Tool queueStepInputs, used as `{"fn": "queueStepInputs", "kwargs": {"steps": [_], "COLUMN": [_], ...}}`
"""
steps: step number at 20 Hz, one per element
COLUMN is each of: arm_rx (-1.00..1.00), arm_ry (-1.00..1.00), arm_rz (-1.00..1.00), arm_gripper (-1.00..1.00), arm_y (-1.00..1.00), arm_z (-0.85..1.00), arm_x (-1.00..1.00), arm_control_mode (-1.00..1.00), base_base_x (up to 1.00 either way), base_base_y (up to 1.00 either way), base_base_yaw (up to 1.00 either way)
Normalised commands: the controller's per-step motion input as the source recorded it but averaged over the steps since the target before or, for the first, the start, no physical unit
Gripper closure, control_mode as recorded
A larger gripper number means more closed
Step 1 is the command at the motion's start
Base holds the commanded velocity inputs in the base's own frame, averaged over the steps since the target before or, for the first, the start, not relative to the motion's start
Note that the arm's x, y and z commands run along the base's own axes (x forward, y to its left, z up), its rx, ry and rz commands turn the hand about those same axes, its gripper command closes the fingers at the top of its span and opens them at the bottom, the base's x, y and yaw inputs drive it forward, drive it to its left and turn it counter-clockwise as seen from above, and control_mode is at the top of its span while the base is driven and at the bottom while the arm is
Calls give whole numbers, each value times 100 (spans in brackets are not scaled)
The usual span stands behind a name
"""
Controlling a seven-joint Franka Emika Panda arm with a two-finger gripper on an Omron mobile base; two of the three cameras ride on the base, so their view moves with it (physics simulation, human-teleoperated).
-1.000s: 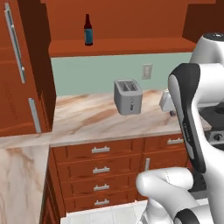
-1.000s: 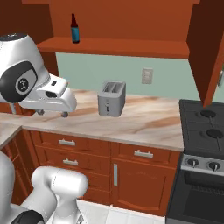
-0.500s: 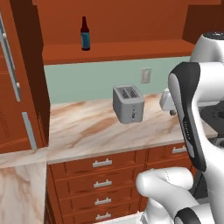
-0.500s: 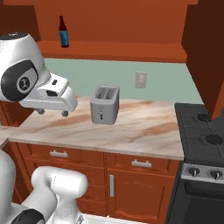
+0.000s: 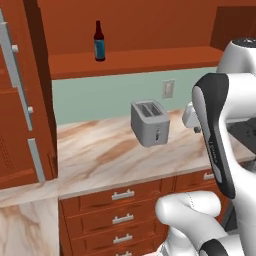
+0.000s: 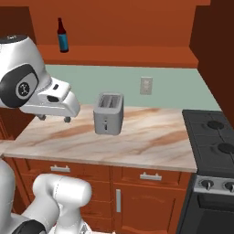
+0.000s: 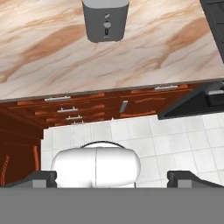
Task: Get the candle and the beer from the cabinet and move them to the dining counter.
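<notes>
Your tool (image 7: 112, 177) hangs with its fingers spread as wide as they go and nothing between them, looking down past the bench (image 7: 52, 48) edge to the tiled floor (image 7: 166, 140). The beer (image 5: 99, 41) stands upright on the shelf of the open cabinet (image 5: 140, 60), up and to the left of the toaster (image 5: 148, 123), well apart from your tool
</notes>
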Motion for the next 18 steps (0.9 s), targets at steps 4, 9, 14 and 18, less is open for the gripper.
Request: {"fn": "queueStepInputs", "kwargs": {"steps": [4, 9, 14, 18], "arm_rx": [0, 0, 0, 0], "arm_ry": [0, 0, 0, 0], "arm_rz": [0, 0, 0, 0], "arm_gripper": [-100, -100, -100, -100], "arm_y": [0, 0, 0, 0], "arm_z": [0, 0, 0, 0], "arm_x": [0, 0, 0, 0], "arm_control_mode": [100, 100, 100, 100], "base_base_x": [56, 61, 58, 51], "base_base_y": [5, 0, 0, 0], "base_base_yaw": [-6, -6, 0, 1]}}
